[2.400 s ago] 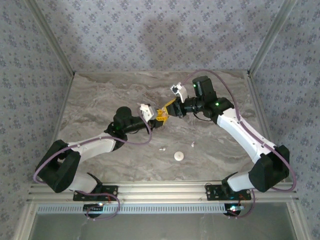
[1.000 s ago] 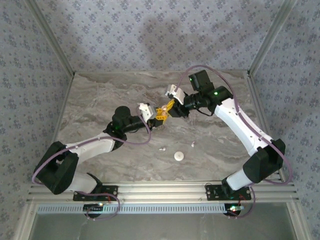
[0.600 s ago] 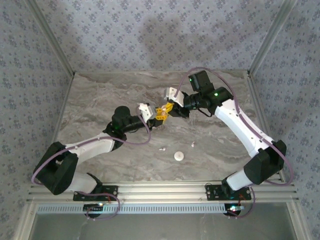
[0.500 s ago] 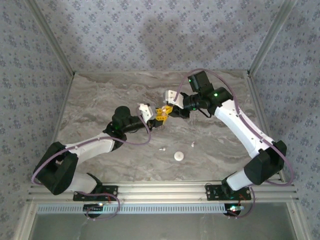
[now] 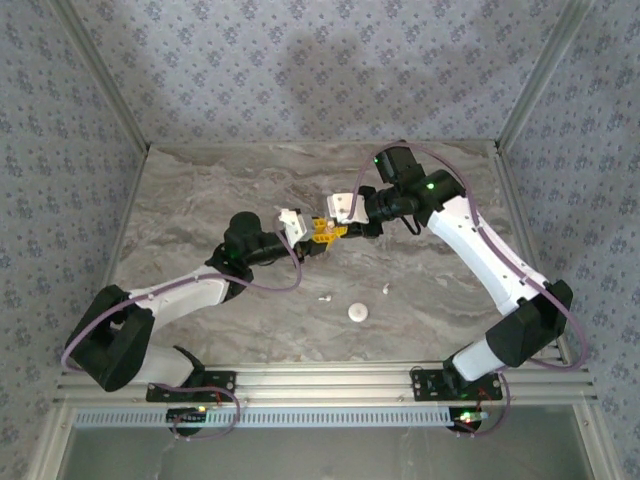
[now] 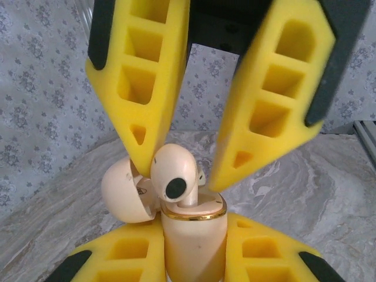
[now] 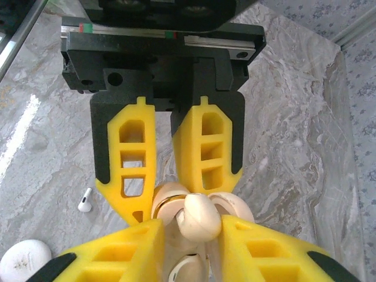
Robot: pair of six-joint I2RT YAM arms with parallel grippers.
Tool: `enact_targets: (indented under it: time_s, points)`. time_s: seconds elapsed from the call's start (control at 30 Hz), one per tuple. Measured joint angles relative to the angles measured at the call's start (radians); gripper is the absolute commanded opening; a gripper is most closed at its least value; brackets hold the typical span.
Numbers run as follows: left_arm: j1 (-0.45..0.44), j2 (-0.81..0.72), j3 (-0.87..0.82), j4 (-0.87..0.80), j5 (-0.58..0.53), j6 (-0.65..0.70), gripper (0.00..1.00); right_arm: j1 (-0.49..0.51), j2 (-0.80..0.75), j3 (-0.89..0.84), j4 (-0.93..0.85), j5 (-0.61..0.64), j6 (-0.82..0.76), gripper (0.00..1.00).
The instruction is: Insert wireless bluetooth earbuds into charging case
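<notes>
Cream-white earbud [image 6: 174, 176] points stem-down, 6 o'clock, into the gold-rimmed case [image 6: 194, 226] clamped by left pincer [image 6: 194, 249]; right pincer [image 6: 187, 167], slightly open, straddles it.

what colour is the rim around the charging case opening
Gold rim on the cream case; clearest in the left wrist view.

place: lab enclosure | cues: aluminium frame [image 5: 330, 378], patterned walls [image 5: 250, 80], marble table [image 5: 200, 190]

High rear camera overlooks the grey marbled table [image 5: 200, 190]; both wrist cameras, opposed and very close, share the cream glossy case [image 6: 194, 247].
</notes>
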Motion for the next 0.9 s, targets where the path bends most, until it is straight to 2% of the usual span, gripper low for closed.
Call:
enact_targets:
  time_s: [0.27, 0.57, 0.67, 0.9]
  points:
    - [0.000, -0.008, 0.004, 0.004, -0.015, 0.000, 0.11, -0.024, -0.067, -0.078, 0.083, -0.053, 0.079, 0.39]
    - [0.001, -0.016, 0.004, 0.007, -0.089, 0.032, 0.11, -0.049, -0.246, -0.244, 0.273, -0.072, 0.312, 0.44]
    - [0.001, -0.016, 0.004, 0.006, -0.111, 0.053, 0.11, -0.048, -0.291, -0.296, 0.358, -0.058, 0.451, 0.44]
    - [0.001, -0.016, 0.004, -0.023, -0.171, 0.104, 0.11, 0.011, -0.300, -0.344, 0.487, 0.107, 0.994, 0.44]
